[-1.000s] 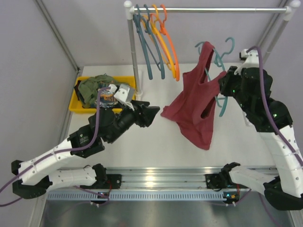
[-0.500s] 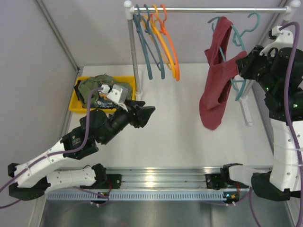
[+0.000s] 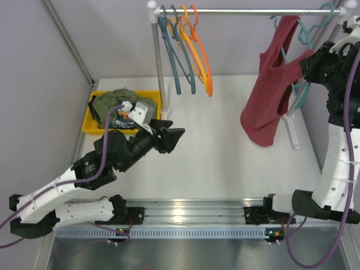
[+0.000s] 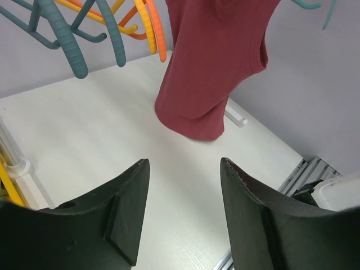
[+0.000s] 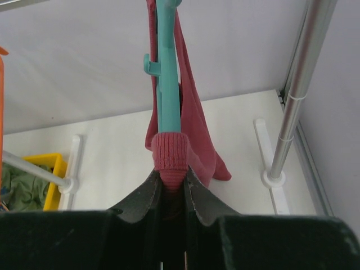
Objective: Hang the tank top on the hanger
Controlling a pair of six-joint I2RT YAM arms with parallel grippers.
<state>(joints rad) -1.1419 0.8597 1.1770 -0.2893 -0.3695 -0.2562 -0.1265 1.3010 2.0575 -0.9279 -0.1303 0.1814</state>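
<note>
The maroon tank top (image 4: 208, 67) hangs limp, hem lowest, draped on the light teal hanger (image 5: 167, 84), which is raised upright by the rail's (image 3: 247, 10) right end

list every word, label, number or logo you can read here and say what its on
No text can be read in any of the three views.
Printed graphic on the olive-green garment in the yellow bin: too small and blurred to read.
Tank top, teal hanger, the other hangers: plain, no marking visible.
</note>
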